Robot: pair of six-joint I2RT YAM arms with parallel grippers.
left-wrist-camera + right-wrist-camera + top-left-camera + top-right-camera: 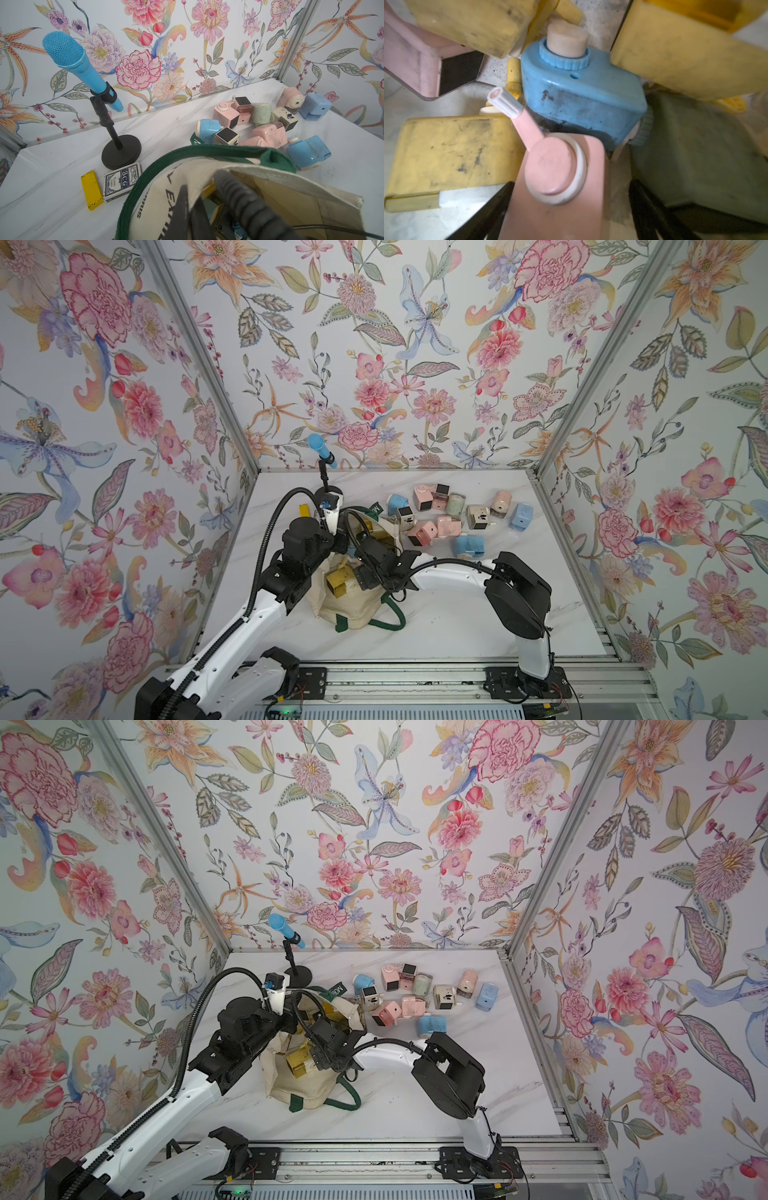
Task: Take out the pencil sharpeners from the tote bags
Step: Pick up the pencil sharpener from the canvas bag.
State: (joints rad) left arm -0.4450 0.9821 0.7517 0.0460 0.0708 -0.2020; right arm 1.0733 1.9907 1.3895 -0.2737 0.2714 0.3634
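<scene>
1. Reaches into the tote bag [349, 610] on the bench [457, 614] with the right gripper [571, 182], a pink sharpener [562, 166] directly between its fingers, crank side facing the wrist camera.
2. Stands wide open around that pink body, one finger at its edge, the other just clear; grips nothing yet.
3. Shows a blue sharpener [581, 99] just beyond the pink one, with yellow sharpeners [452, 153] on either side, all inside the bag.
4. Pinches the bag's cream rim with the left gripper [190, 195], jaws closed tight on the canvas.
5. Has a cluster of pencil sharpeners [449, 526] lying on the bench outside the bag, beyond both grippers.
</scene>
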